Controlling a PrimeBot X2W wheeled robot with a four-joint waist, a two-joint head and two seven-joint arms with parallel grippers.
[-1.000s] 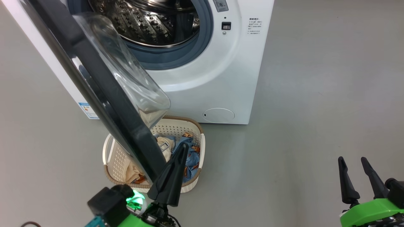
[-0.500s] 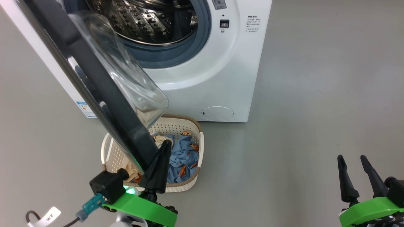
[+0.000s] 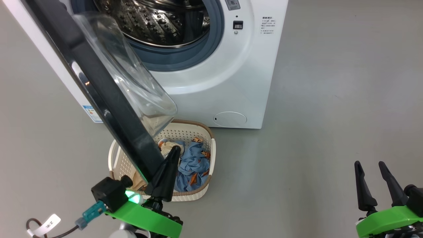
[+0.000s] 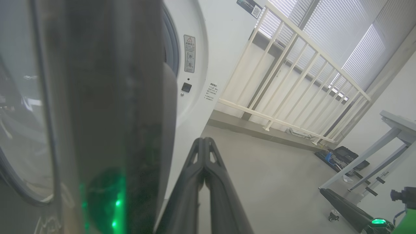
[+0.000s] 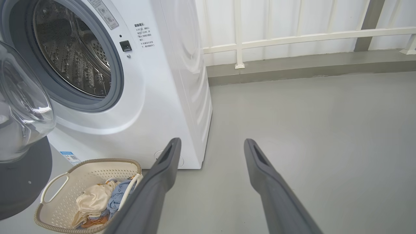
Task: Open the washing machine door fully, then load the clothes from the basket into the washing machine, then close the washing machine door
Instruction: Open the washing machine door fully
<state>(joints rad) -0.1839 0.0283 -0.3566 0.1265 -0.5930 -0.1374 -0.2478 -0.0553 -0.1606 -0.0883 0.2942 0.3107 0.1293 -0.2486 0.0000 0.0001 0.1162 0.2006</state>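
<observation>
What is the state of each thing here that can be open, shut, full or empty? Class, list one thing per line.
washing machine door: open, swung out from the machine
washing machine: drum exposed, no clothes seen inside
basket: upright on the floor, holding clothes
clothes: bunched in the basket, not yet loaded
left gripper: shut, empty, beside the door's lower edge
right gripper: open, empty, over bare floor

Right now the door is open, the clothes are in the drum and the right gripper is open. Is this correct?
Not quite: the clothes lie in the basket, not in the drum, as the right wrist view shows. The door is open and the right gripper is open.
</observation>
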